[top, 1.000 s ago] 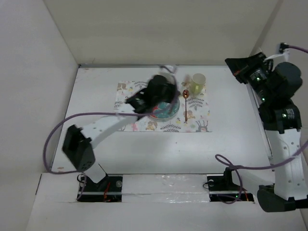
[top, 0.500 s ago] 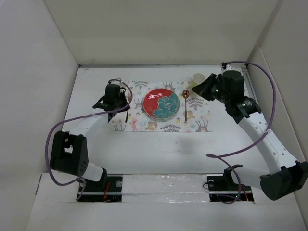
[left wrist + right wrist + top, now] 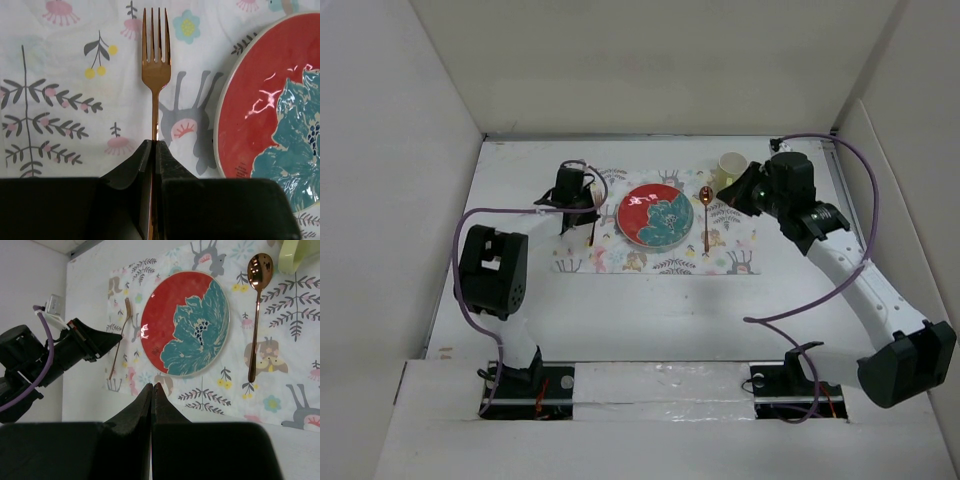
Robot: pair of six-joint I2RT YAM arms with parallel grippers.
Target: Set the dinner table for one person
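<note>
While the shiny copper fork [image 3: 155, 75] rests on the flowery cloth placemat [image 3: 60, 60], the left gripper [image 3: 152, 145] is squeezed tight on its thin handle. The fork is at 9 o'clock from the round red plate [image 3: 260, 100] with a teal flower. A copper spoon [image 3: 257, 315] lies at 3 o'clock. A pale green cup [image 3: 731, 166] stands at 1 o'clock, and I cannot tell what is in it. The right gripper [image 3: 152, 387] is pressed closed with nothing in it. The placemat sits toward 12 o'clock on the plain white dinner table [image 3: 670, 310].
</note>
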